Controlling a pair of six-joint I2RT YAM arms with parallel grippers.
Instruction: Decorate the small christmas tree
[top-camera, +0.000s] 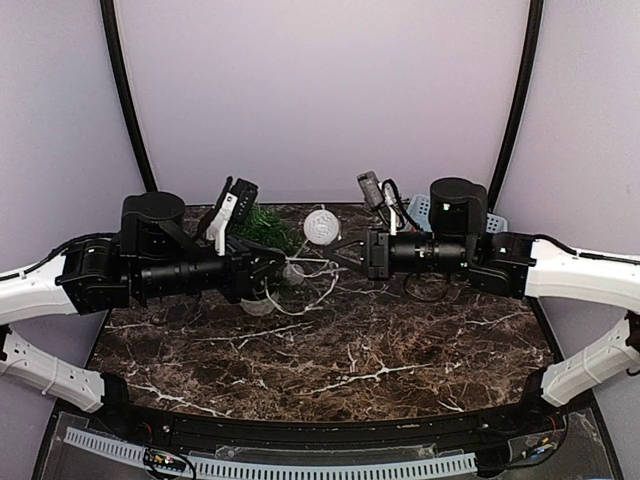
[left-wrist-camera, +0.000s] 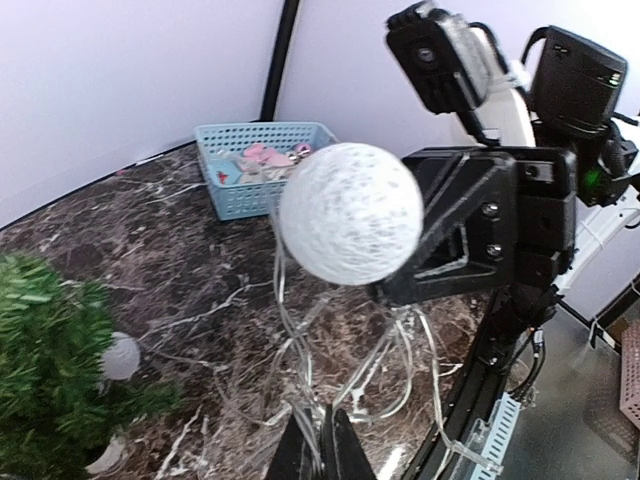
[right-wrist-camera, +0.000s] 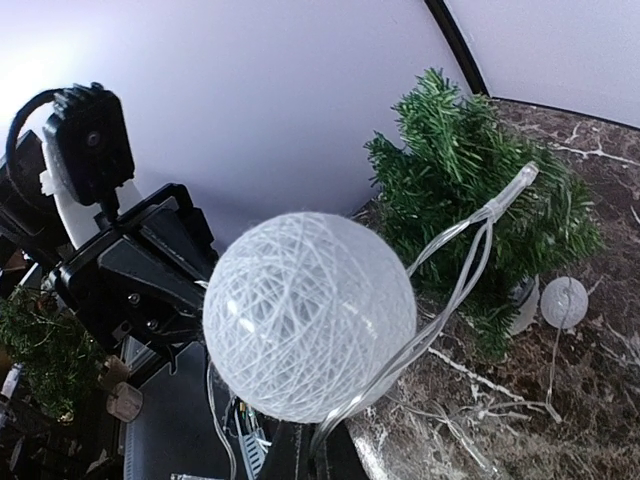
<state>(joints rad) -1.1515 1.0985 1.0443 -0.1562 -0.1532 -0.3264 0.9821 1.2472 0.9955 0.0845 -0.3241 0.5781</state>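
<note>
from above, you have both arms reaching in over the marble table (top-camera: 330, 370) and meeting near its far edge. the small christmas tree (top-camera: 265, 225) stands at the far side, just behind your left gripper (top-camera: 283, 268). a white woven ball (top-camera: 321, 225) hangs between the two grippers, and the clear light string (top-camera: 318, 290) hangs in loops above the table. your right gripper (top-camera: 340, 252) points toward the left one, with a blue basket (top-camera: 425, 208) behind its arm.

on the left wrist camera, your left pincer is pinched tight on several strands of the light string, which climb to the ball. the tree sits at the lower left, with a smaller white ball (left-wrist-camera: 120, 355) against its branches.

on the right wrist camera, the woven ball sits right above your right jaws. they are closed, with the string's strands running down into them. the tree stands beyond, to the right.
</note>
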